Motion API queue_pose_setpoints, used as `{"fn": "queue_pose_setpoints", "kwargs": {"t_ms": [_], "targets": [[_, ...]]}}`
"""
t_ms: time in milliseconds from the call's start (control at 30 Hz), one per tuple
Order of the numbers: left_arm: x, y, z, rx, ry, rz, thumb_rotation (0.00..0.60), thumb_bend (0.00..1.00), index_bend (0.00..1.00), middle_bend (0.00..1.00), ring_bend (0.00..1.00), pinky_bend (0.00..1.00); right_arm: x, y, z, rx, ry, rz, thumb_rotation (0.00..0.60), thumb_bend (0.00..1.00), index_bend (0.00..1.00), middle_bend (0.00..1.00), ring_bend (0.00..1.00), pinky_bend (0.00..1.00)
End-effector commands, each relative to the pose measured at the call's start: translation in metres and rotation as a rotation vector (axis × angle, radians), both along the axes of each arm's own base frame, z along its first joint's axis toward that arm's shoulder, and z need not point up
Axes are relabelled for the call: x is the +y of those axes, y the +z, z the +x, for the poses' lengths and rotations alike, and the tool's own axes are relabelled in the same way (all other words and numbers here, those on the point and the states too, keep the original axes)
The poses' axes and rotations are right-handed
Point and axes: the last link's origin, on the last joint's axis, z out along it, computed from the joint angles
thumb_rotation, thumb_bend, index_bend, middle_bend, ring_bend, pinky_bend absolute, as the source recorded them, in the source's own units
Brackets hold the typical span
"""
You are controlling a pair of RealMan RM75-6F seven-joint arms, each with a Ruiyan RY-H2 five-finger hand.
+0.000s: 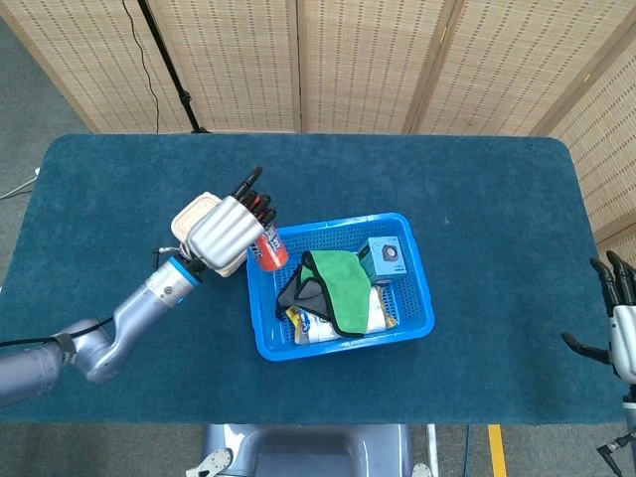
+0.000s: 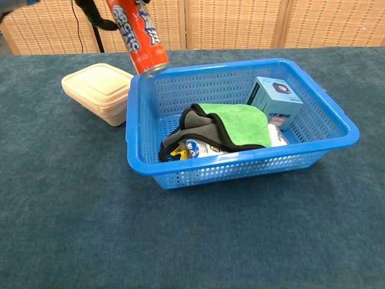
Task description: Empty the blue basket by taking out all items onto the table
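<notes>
My left hand holds a red can lifted above the left rim of the blue basket. In the chest view the red can hangs tilted over the basket's back left corner, with the hand mostly out of frame at the top. Inside the blue basket lie a green cloth, a light blue box and some packets under the cloth. My right hand is at the right edge of the head view, off the table, fingers spread and holding nothing.
A beige lidded food container sits on the table just left of the basket, under my left hand in the head view. The blue carpeted table stretches to the right and front of the basket. Woven screens stand behind.
</notes>
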Motion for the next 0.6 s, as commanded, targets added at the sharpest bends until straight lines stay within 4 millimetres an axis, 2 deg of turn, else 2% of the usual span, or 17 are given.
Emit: {"fn": "queue_pose_setpoints", "kwargs": {"t_ms": [33, 200, 333, 433, 533, 600], "targets": [[-0.011, 0.033, -0.042, -0.131, 0.107, -0.019, 0.600, 0.47, 0.71, 0.56, 0.54, 0.09, 0.002, -0.001, 0.002, 0.002, 0.010, 0.006, 0.600, 0.00, 0.00, 0.00, 0.00, 0.00], [-0.034, 0.058, -0.098, -0.279, 0.198, -0.093, 0.600, 0.46, 0.71, 0.56, 0.54, 0.09, 0.005, -0.004, 0.006, 0.007, 0.026, 0.014, 0.600, 0.00, 0.00, 0.00, 0.00, 0.00], [-0.053, 0.064, -0.143, -0.318, 0.248, -0.139, 0.600, 0.46, 0.71, 0.56, 0.54, 0.09, 0.006, -0.009, 0.010, 0.015, 0.035, 0.027, 0.600, 0.00, 0.00, 0.00, 0.00, 0.00], [-0.065, 0.053, -0.179, -0.311, 0.318, -0.177, 0.600, 0.46, 0.71, 0.56, 0.53, 0.09, 0.007, -0.015, 0.012, 0.027, 0.043, 0.045, 0.600, 0.00, 0.00, 0.00, 0.00, 0.00], [-0.072, 0.033, -0.205, -0.319, 0.380, -0.212, 0.600, 0.46, 0.71, 0.56, 0.53, 0.09, 0.008, -0.020, 0.014, 0.039, 0.047, 0.062, 0.600, 0.00, 0.00, 0.00, 0.00, 0.00], [-0.072, 0.021, -0.214, -0.329, 0.401, -0.226, 0.600, 0.46, 0.71, 0.56, 0.53, 0.09, 0.008, -0.022, 0.014, 0.043, 0.048, 0.069, 0.600, 0.00, 0.00, 0.00, 0.00, 0.00]]}}
